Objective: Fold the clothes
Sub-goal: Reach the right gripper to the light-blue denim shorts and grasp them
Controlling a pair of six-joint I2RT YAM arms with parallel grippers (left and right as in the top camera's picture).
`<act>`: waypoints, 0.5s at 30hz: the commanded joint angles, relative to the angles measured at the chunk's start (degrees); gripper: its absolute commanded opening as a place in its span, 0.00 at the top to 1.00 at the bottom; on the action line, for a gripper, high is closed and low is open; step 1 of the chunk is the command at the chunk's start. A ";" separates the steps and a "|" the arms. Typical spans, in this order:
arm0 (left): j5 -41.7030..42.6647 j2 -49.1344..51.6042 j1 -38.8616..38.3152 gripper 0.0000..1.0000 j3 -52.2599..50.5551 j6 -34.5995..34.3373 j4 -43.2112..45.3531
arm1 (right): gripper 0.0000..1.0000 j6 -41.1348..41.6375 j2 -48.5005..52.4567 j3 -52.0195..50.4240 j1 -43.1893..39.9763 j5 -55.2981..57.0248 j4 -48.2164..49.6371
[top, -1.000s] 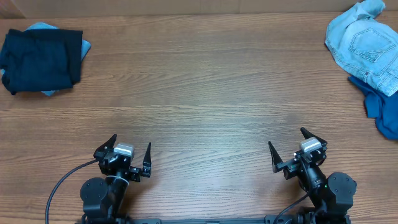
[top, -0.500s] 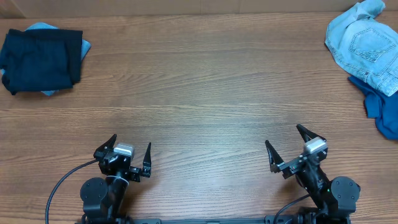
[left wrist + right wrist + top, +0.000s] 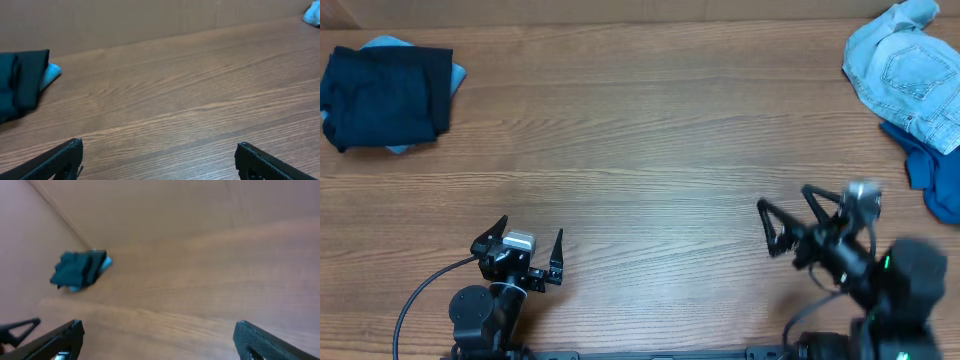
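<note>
Denim shorts [image 3: 905, 80] well apart from right jaws; navy garment [image 3: 385, 95] from left jaws; both pairs spread.

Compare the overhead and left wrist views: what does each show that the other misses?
Overhead only: the royal-blue garment at the far right, the whole denim shorts next to it, and the blurred right gripper, open. Left wrist only: a low, side-on look at the folded edge of the navy garment. Both: that navy garment lying on a pale blue garment, the wooden table, and the open left gripper.
</note>
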 commanded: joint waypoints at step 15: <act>-0.74 -0.63 0.35 0.00 -0.61 -0.81 0.13 | 0.00 2.71 48.41 42.14 -0.24 15.63 -23.26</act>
